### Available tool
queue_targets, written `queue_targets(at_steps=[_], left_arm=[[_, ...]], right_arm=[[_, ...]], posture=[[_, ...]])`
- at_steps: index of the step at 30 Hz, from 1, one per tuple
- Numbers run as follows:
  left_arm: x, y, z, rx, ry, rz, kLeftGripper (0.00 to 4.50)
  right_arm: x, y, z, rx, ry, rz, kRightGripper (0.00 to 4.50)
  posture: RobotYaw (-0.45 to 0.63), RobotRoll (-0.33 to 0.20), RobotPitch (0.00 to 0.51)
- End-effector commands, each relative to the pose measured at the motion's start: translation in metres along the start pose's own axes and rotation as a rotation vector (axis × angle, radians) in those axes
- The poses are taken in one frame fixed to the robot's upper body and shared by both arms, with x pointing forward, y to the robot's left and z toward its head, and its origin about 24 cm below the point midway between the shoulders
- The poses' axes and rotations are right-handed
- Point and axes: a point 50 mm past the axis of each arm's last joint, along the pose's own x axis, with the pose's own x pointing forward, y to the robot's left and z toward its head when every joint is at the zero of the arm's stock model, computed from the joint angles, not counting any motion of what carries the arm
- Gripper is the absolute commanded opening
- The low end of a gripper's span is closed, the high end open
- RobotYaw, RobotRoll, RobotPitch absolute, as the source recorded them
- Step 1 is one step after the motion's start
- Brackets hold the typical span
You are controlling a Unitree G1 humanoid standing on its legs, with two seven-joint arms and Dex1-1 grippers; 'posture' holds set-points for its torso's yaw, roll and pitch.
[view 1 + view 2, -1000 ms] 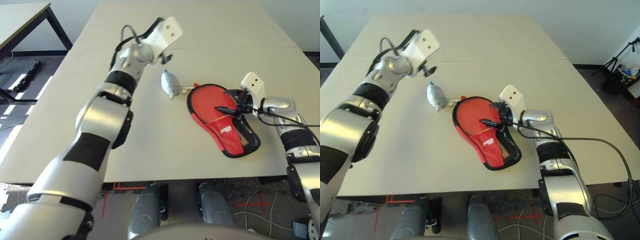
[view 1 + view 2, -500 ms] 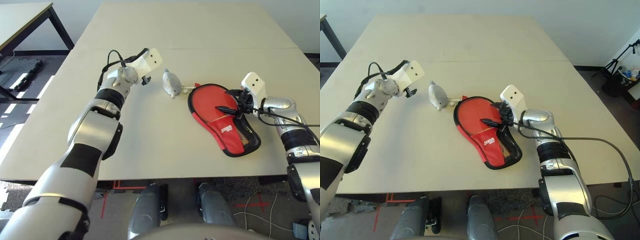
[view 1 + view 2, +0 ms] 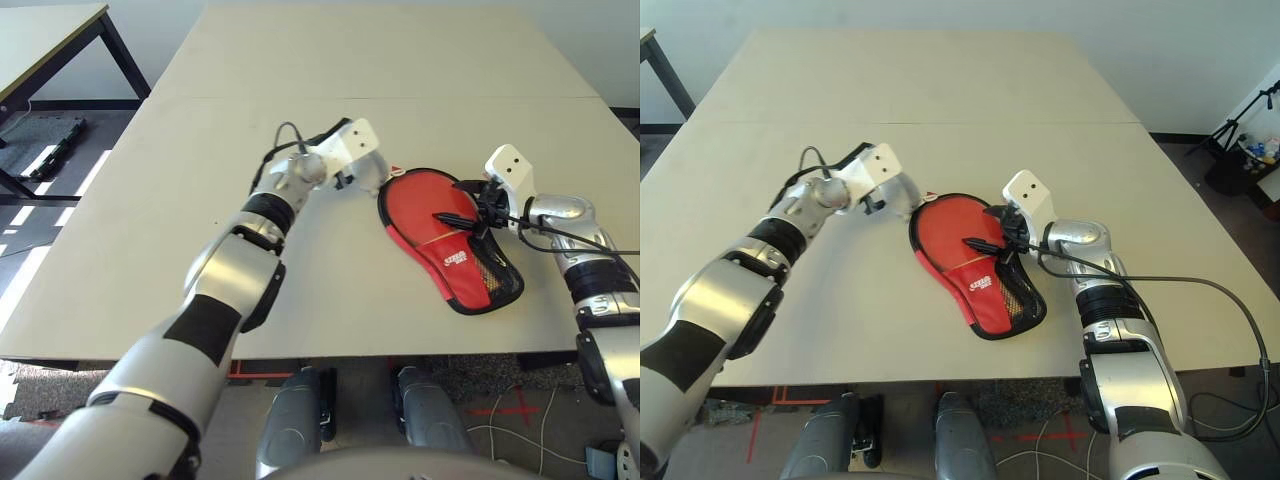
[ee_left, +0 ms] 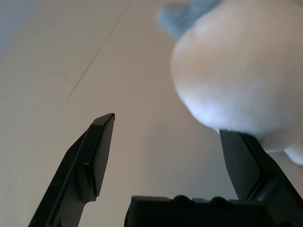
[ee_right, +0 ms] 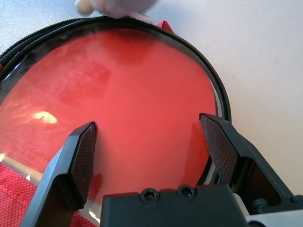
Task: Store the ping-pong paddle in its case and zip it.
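Note:
The case [image 3: 478,272] lies flat on the table at the right, red with black zipper trim, a white logo and a mesh pocket. Its round part has a clear window, and the ping-pong paddle's [image 5: 118,104] glossy red face shows inside the black rim. The handle is hidden under the fabric. My right gripper [image 3: 452,200] hovers open just above that face, one finger [image 5: 78,161] on each side of it. My left gripper [image 4: 165,127] is open at the case's far left rim. The grey-white plush toy sits close against one of its fingers [image 4: 246,165].
The left forearm reaches across the table's middle toward the case. A seam [image 3: 200,97] runs across the beige tabletop further back. Another table [image 3: 40,40] stands at the far left, beyond a gap of floor.
My left arm has come down from its raised pose and swung right, up to the plush toy, which its wrist now mostly covers. The right gripper and the case have not moved.

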Motion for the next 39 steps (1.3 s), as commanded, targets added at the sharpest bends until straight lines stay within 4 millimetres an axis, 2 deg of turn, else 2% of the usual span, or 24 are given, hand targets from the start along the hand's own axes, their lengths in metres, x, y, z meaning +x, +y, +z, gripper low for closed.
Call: queue_targets(at_steps=[1, 4, 8, 18, 21, 24, 27, 29, 32, 36, 39], left_arm=[[0.002, 0.005, 0.035, -0.027, -0.147, 0.013, 4.46], [0.001, 0.012, 0.046, -0.031, -0.193, 0.033, 4.46], [-0.003, 0.021, 0.046, -0.008, -0.193, 0.051, 4.46], [-0.022, 0.057, 0.025, 0.044, -0.137, 0.120, 4.46], [-0.029, 0.062, 0.018, 0.046, -0.137, 0.076, 4.46], [-0.033, 0.062, 0.012, 0.038, -0.143, 0.015, 4.46], [-0.044, 0.044, 0.000, 0.011, -0.184, -0.155, 4.46], [-0.051, 0.036, -0.003, -0.015, -0.202, -0.204, 4.46], [-0.057, 0.034, -0.013, -0.076, -0.144, -0.181, 4.46], [-0.058, 0.035, -0.037, -0.015, -0.022, -0.097, 4.46], [-0.056, 0.033, -0.047, 0.002, 0.016, -0.059, 4.46]], right_arm=[[-0.001, 0.017, -0.045, 0.106, 0.183, 0.043, 4.50], [-0.001, 0.018, -0.046, 0.108, 0.183, 0.041, 4.50], [0.000, 0.018, -0.046, 0.110, 0.181, 0.040, 4.50], [0.003, 0.019, -0.045, 0.111, 0.173, 0.043, 4.50], [0.004, 0.019, -0.045, 0.112, 0.172, 0.043, 4.50], [0.004, 0.019, -0.045, 0.112, 0.171, 0.043, 4.50], [0.005, 0.020, -0.045, 0.114, 0.170, 0.044, 4.50], [0.005, 0.020, -0.045, 0.115, 0.170, 0.045, 4.50], [0.006, 0.020, -0.045, 0.114, 0.171, 0.047, 4.50], [0.009, 0.020, -0.043, 0.109, 0.170, 0.053, 4.50], [0.010, 0.019, -0.042, 0.106, 0.169, 0.053, 4.50]], posture=[[-0.16, 0.000, 0.155], [-0.16, 0.000, 0.154], [-0.15, 0.000, 0.154], [-0.14, 0.000, 0.152], [-0.13, 0.000, 0.152], [-0.13, 0.000, 0.154], [-0.12, 0.000, 0.157], [-0.12, 0.000, 0.159], [-0.11, 0.000, 0.159], [-0.10, 0.000, 0.158], [-0.10, 0.000, 0.156]])
